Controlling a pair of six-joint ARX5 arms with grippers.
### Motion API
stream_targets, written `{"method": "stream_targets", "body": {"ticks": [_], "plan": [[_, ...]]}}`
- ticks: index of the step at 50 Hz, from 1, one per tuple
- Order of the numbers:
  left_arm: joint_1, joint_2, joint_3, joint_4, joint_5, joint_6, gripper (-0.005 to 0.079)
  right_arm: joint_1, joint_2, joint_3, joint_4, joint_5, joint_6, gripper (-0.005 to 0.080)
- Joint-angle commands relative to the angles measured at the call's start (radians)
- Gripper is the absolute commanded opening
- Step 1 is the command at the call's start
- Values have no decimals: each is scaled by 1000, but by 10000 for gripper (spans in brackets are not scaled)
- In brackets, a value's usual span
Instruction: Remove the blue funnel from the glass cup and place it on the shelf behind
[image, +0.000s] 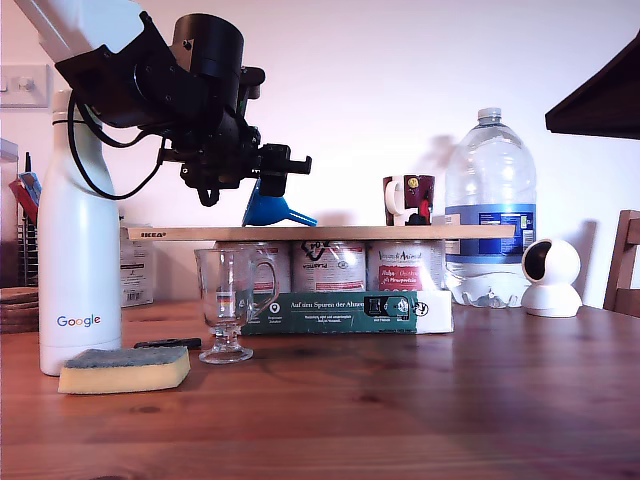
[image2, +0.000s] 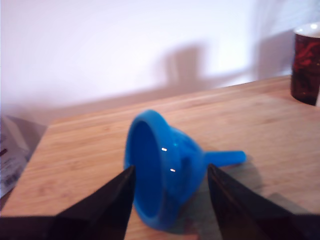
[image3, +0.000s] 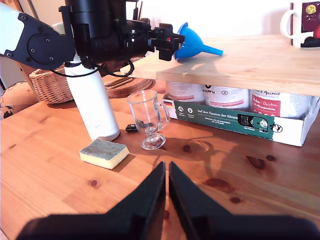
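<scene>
The blue funnel (image: 268, 208) lies on its side on the shelf (image: 400, 232), rim and spout tip both on the wood, near the end with the IKEA mark. My first gripper (image: 285, 172) hovers at its upper rim. In the first wrist view the funnel (image2: 165, 170) sits between the spread fingers (image2: 112, 202), so that gripper (image2: 170, 169) looks open. The glass cup (image: 228, 305) stands empty on the table below the shelf's front edge. My second gripper (image3: 166, 167) is shut on nothing, above the table in front of the cup (image3: 146, 120).
Jars in a green-fronted box (image: 340, 310) hold the shelf up. A dark red mug (image: 410, 200) stands on the shelf. A water bottle (image: 490, 200) and white camera (image: 550, 278) are at the exterior view's right, a white Google bottle (image: 78, 250) and sponge (image: 125, 370) at its left.
</scene>
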Motion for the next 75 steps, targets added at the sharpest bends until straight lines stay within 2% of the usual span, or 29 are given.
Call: {"method": "stream_targets", "body": {"ticks": [1,24,33,41,44,51,60,69,75], "plan": [[2,-18,-4,8,-6,11,415,4,0,28,3,-2,-3,-10],[-35,-153,-4,-114,-6,47,395,4,0,28,5,0,-7,-10],[-68,-214,-4,-215,-5,47,235,4,0,28,5,0,-10,-10],[-103,-272,-4,-317,-5,47,-32,4,0,28,6,1,-11,-10],[-117,-294,-4,-353,-6,42,-20,4,0,28,9,1,-11,-10],[-149,-332,-4,-406,-7,-53,-20,3,0,28,18,1,-29,-10],[-203,-338,-6,-455,-7,-53,-20,2,0,28,19,5,-31,-10],[-241,-367,-48,-469,130,-53,-20,2,0,28,19,8,-37,-10],[-251,-417,-101,-470,182,-53,-20,0,0,28,19,10,-37,-10]]}}
